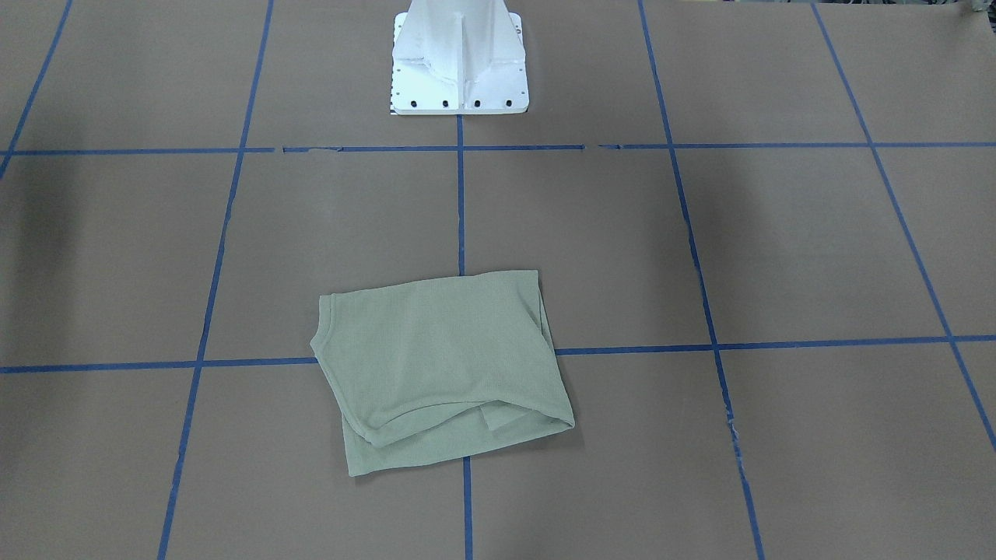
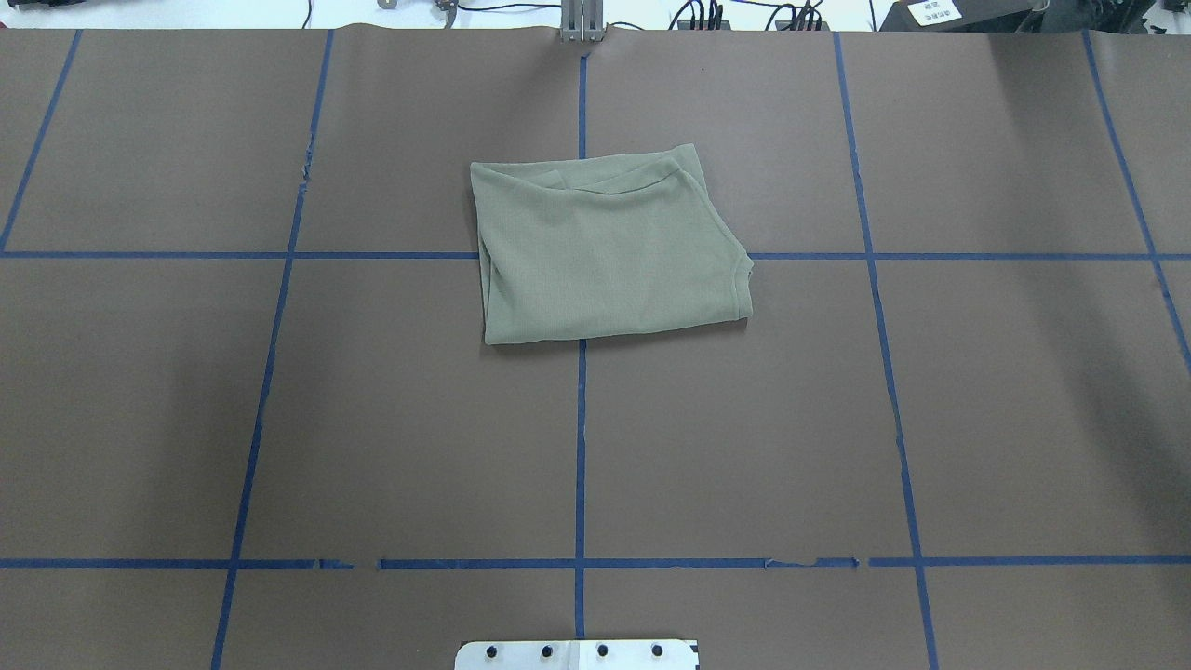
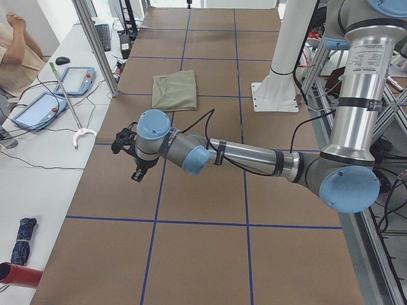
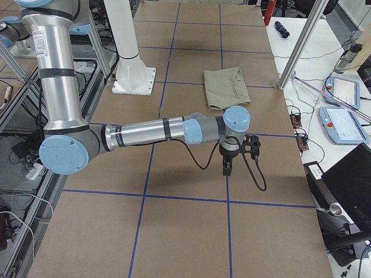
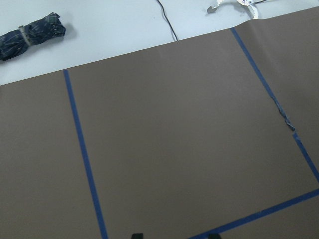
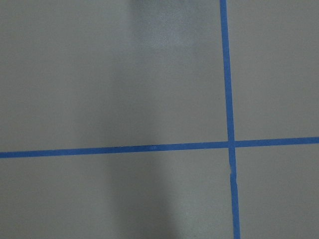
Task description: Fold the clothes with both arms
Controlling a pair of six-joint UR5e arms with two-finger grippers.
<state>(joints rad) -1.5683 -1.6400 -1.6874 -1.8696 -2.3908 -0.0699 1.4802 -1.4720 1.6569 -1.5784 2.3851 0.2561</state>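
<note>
1. The sage-green knit shirt (image 2: 605, 251) lies folded in a flat rectangle on the brown paper-covered table (image 2: 279, 419).
2. My left black two-finger gripper (image 3: 137, 173) hovers well apart from it, fingertips (image 5: 137, 235) spread.
3. My right black two-finger gripper (image 4: 227, 168) is likewise apart; I cannot tell its spread.

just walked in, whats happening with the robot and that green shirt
The green shirt lies folded into a rough rectangle near the middle of the table, and nothing touches it. The left gripper and the right gripper each hang over bare table, well away from it, holding no cloth. The left is partly open; whether the right is open cannot be told from these views.
</note>
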